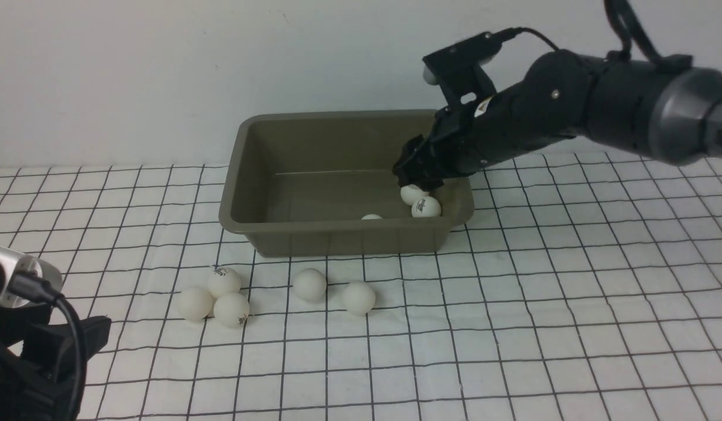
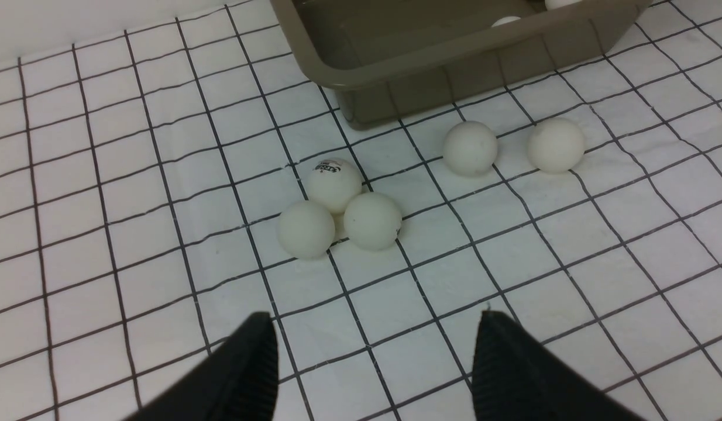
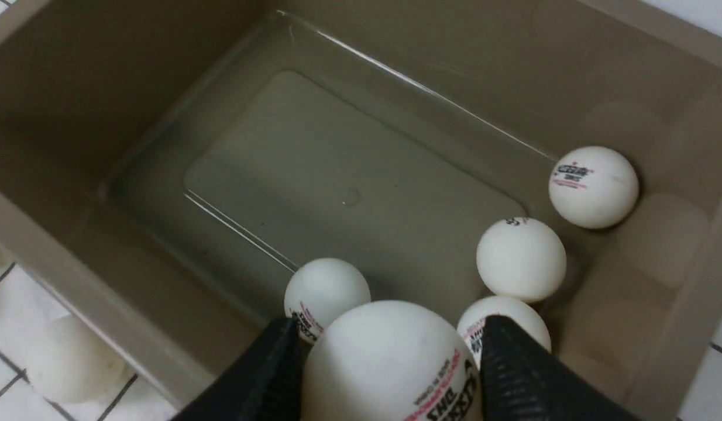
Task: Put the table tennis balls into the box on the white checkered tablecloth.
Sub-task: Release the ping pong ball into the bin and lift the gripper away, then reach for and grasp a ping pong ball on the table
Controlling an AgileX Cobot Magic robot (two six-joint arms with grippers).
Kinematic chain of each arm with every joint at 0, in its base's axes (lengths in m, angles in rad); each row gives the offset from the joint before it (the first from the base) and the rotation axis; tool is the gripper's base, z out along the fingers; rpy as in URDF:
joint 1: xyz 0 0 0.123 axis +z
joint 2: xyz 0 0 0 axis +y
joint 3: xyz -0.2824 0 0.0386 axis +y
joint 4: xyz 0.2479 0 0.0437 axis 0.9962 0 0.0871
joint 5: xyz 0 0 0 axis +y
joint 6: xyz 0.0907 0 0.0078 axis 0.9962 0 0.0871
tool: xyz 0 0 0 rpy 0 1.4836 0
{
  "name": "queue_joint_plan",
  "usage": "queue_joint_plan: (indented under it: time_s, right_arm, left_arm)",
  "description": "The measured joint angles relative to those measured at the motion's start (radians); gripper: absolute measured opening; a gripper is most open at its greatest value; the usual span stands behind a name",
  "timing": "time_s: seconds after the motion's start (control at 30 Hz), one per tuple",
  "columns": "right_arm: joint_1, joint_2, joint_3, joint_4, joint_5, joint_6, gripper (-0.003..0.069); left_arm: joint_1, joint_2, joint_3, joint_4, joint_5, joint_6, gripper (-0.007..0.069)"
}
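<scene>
Table tennis balls [image 1: 309, 285] lie in two lots. In the front view, five rest on the white checkered tablecloth [image 1: 571, 304], below the box [image 1: 337, 241] in the frame. Three of them touch in a cluster at lower centre-left, and two more sit to the right of it, slightly apart from each other. The box stands on the cloth at frame centre. The right gripper [image 1: 418, 182] reaches inside the box's right end, but the arm hides its jaws from this view. Only two balls and the top of a third show over the box's near wall.

The right wrist view supplies what is missing. The right gripper [image 3: 390, 330] is clamped on a printed ball [image 3: 390, 368] held above the box floor. Four loose balls lie on that floor, gathered toward one end.

The left wrist view shows the left gripper [image 2: 375, 320] with its fingers well apart and nothing between them. It hovers over bare cloth near the cluster of three, one of which carries a dark logo. In the front view this gripper is only a dark shape at lower left, its jaws unreadable.
</scene>
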Motion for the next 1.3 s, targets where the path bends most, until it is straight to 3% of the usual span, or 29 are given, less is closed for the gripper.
queue_joint_plan:
  time_s: [0.33, 0.6, 0.8, 1.3]
  right_arm:
    - [0.000, 0.148, -0.139, 0.013, 0.063, -0.069, 0.0356]
    - [0.000, 0.141, -0.156, -0.003, 0.055, -0.083, 0.0509]
    - [0.000, 0.036, -0.156, -0.070, 0.062, -0.084, 0.0528]
    - [0.000, -0.235, -0.157, -0.150, 0.471, -0.044, 0.0528]
  left_arm:
    - [0.000, 0.000, 0.000, -0.001, 0.000, 0.004, 0.0405]
    - [0.000, 0.000, 0.000, -0.051, 0.000, 0.029, 0.0405]
    - [0.000, 0.000, 0.000, -0.055, 0.000, 0.039, 0.0405]
    - [0.000, 0.000, 0.000, -0.057, 0.000, 0.045, 0.0405]
